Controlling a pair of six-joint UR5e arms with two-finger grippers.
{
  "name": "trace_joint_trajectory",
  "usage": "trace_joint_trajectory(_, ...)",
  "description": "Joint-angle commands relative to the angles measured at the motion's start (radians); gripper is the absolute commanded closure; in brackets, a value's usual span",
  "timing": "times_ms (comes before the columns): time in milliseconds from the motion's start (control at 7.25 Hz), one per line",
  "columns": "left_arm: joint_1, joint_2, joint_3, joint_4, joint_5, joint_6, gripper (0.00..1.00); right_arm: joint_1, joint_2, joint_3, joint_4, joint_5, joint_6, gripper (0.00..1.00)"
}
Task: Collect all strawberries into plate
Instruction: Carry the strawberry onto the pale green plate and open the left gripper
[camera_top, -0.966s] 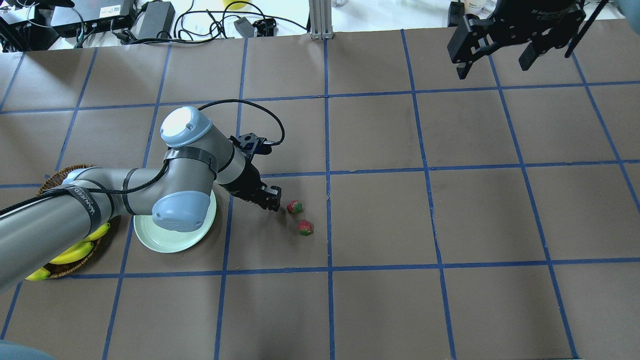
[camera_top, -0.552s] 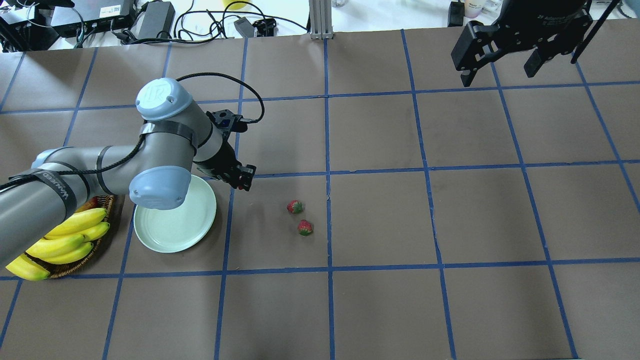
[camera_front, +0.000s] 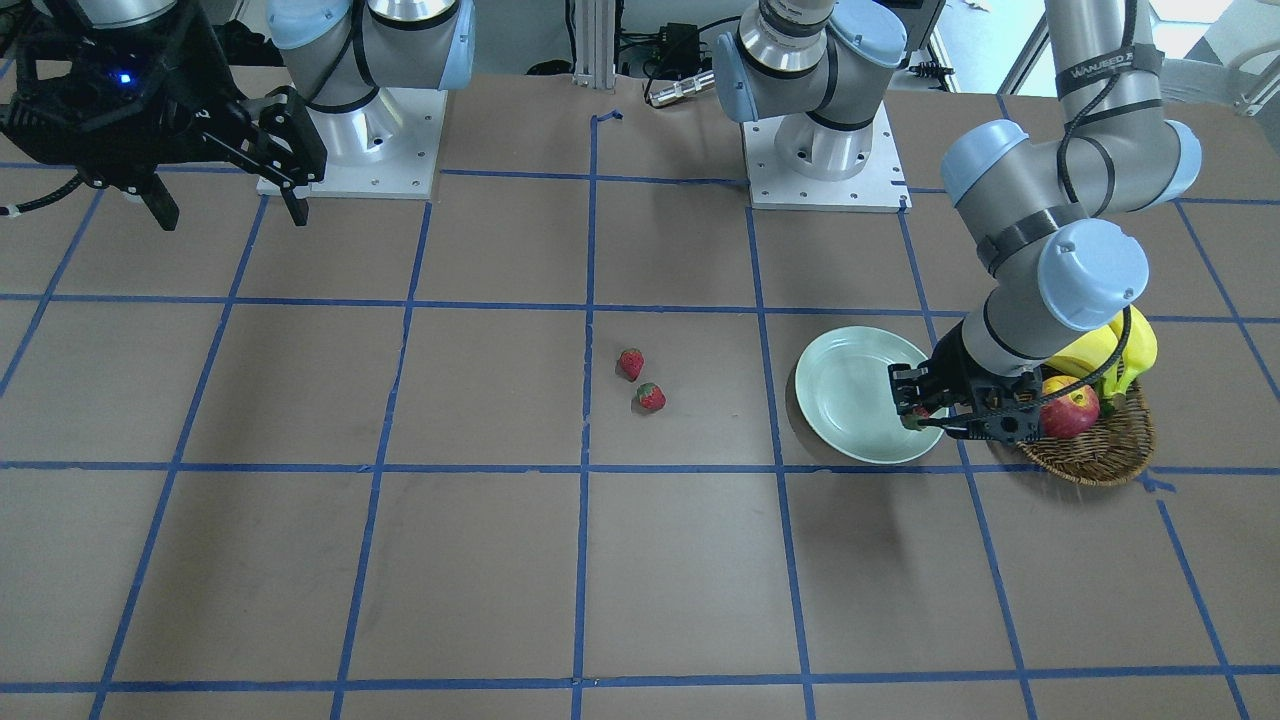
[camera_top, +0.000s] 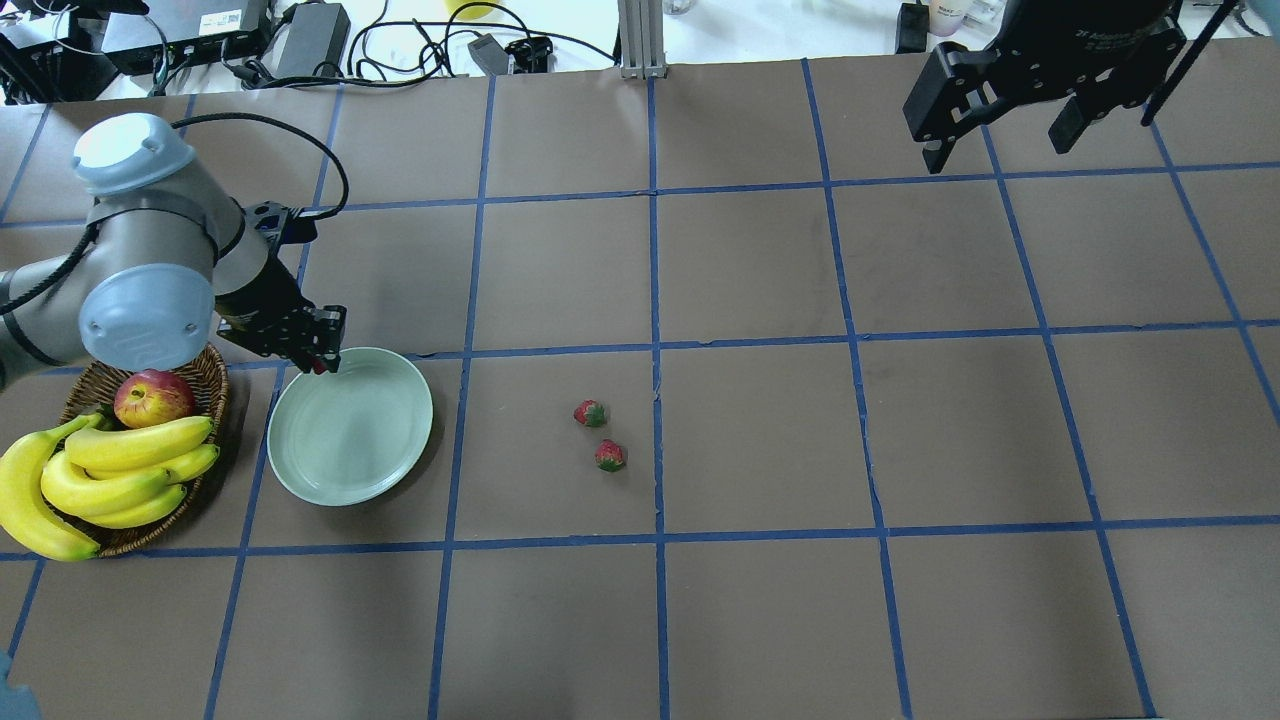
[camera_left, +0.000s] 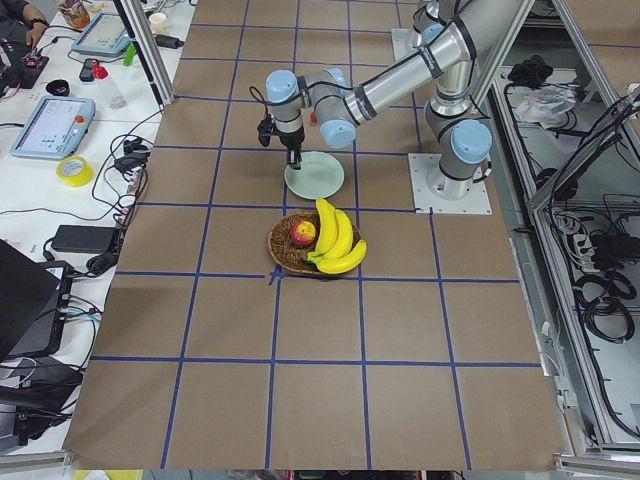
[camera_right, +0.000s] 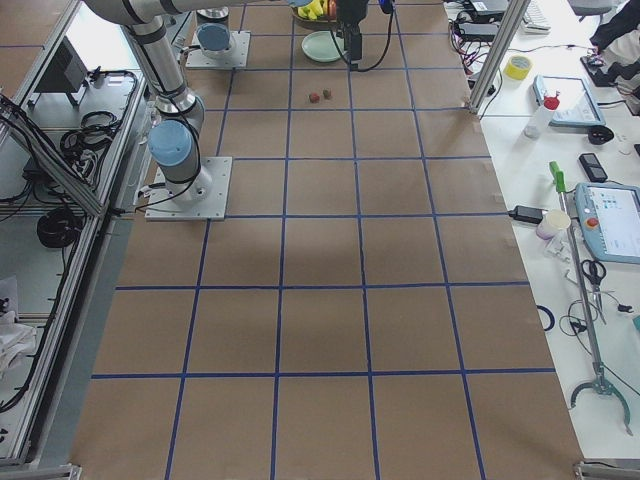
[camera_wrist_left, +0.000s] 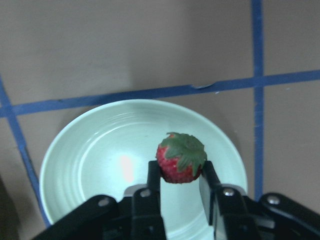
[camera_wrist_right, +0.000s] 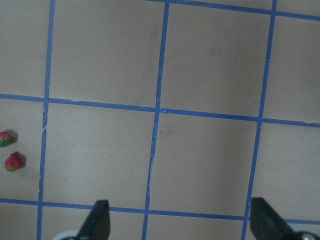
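My left gripper is shut on a strawberry with a green cap. It holds it just above the far rim of the pale mint-green plate, which also shows in the left wrist view. The plate's inside holds nothing. Two more strawberries lie close together on the brown table to the right of the plate. They also show in the front view. My right gripper is open and empty, high over the far right of the table.
A wicker basket with an apple and bananas stands against the plate's left side. Cables and power supplies lie beyond the table's far edge. Blue tape lines grid the table.
My left arm has swung left from beside the two lying strawberries to the plate's far rim, carrying a strawberry. The right gripper has barely moved.
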Motion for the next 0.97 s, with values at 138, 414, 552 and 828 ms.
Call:
trace_joint_trajectory(138, 0.041, -0.022, -0.04, -0.018, 0.002, -0.001, 1.0, 0.0, 0.0, 0.0, -0.004, 0.0, 0.001, 0.0)
trace_joint_trajectory(414, 0.041, -0.022, -0.03, -0.018, -0.01, 0.004, 0.0, 0.0, 0.002, 0.0, -0.004, 0.002, 0.0, 0.0)
trace_joint_trajectory(552, 0.03, -0.013, -0.024, -0.015, -0.013, -0.014, 0.0, 0.0, 0.002, 0.0, -0.004, 0.003, 0.003, 0.0)
trace_joint_trajectory(828, -0.055, -0.004, 0.056, -0.048, -0.104, -0.072, 0.0, 0.0, 0.003, 0.0, -0.004, 0.005, 0.004, 0.0)
